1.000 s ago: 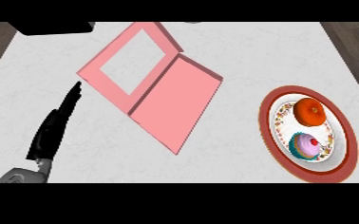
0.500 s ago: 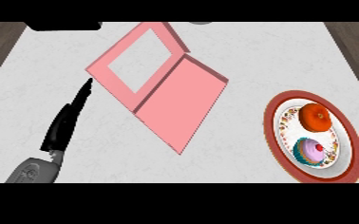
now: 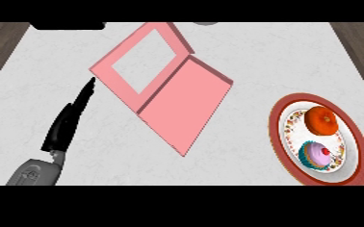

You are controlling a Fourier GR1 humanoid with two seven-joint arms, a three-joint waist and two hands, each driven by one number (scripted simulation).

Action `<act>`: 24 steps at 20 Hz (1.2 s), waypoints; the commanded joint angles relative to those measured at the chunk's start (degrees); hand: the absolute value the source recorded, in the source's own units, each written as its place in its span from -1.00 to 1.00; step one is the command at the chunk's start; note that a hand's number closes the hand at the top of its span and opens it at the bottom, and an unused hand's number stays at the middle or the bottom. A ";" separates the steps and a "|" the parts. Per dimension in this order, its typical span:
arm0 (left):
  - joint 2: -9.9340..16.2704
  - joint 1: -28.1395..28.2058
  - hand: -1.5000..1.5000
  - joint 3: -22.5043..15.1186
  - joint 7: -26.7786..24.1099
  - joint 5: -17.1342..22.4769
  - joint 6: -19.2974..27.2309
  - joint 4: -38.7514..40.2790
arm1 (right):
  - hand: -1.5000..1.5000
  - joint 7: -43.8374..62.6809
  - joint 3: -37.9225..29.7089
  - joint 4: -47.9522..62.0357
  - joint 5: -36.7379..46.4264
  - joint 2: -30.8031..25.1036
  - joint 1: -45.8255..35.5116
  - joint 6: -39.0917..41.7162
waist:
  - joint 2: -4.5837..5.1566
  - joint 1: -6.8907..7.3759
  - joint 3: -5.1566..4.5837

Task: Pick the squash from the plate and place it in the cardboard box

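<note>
— Nearest, at about 7 o'clock: left hand (image 3: 65, 124), fingers straight and relaxed, holding nothing. Right hand out of view.

— And at 4 o'clock?

— Plate (image 3: 284, 146) on the bench (image 3: 85, 168), carrying the cupcake (image 3: 318, 155) and, just beyond, the orange squash (image 3: 322, 119).

— Handling?

— Probably stiff, smooth, round, likely to roll; best taken across the sides. Cupcake close beside, easy to knock.

— Farther?

— Pink cardboard box (image 3: 183, 101), lying open toward 11 o'clock, well apart from the plate.

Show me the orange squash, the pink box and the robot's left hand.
Orange squash (image 3: 321, 119), head view, its top.
Pink box (image 3: 183, 106), head view, its open floor.
Left hand (image 3: 65, 125), head view, its back.
</note>
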 commanded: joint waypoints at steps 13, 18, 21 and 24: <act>-5.09 -3.91 0.00 5.39 0.39 -6.87 -3.65 4.07 | -1.00 6.79 5.39 5.29 14.79 5.81 -10.36 -2.76 | 0.07 0.12 0.01; -3.60 -0.94 0.00 8.63 -1.30 -5.86 -7.77 2.91 | -1.00 7.19 2.40 0.47 13.07 6.81 -10.88 -3.21 | 0.00 0.15 -0.01; -6.81 -0.75 0.00 8.15 -0.05 -8.01 -6.52 2.03 | -1.00 9.91 5.39 0.10 17.77 10.92 -12.23 -7.07 | 0.02 0.21 0.00; -7.33 -0.46 0.00 7.71 2.47 -9.56 -5.85 -1.51 | -1.00 7.87 4.97 8.40 19.16 7.34 -17.53 -5.69 | 0.03 0.51 0.02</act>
